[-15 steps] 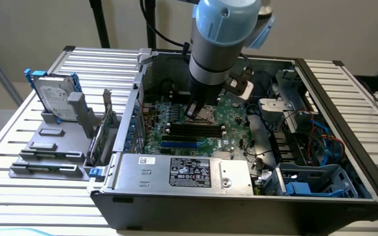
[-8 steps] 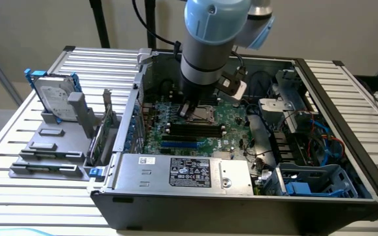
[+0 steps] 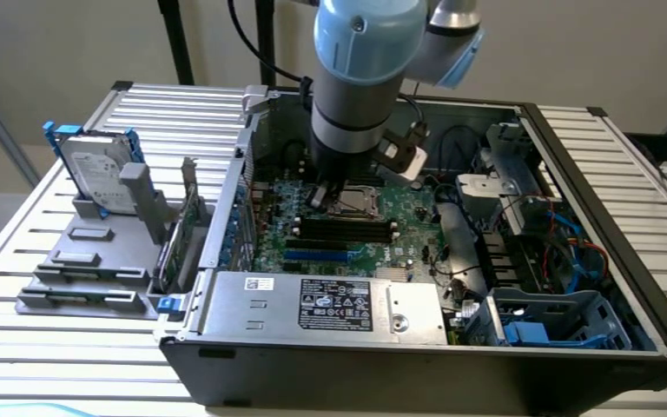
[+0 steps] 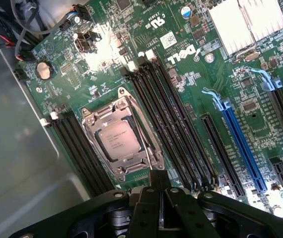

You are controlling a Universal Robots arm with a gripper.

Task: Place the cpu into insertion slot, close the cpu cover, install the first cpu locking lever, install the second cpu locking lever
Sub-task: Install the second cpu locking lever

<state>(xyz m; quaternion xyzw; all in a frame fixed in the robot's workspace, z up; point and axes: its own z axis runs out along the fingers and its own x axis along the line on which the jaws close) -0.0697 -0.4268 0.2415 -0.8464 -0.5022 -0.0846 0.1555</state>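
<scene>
The jaws [image 4: 157,184], clenched on nothing, hovered just beside the cpu cover [image 4: 123,140], which lay flat over the cpu [image 4: 117,140] in the insertion slot [image 3: 357,201].

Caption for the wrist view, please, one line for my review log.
Hand hovering beside the motherboard's insertion slot, cpu seated under the closed cpu cover.

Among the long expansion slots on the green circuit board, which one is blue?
The long blue slot with a pale blue latch at one end, lying between two long black slots; it alone is blue.
</scene>
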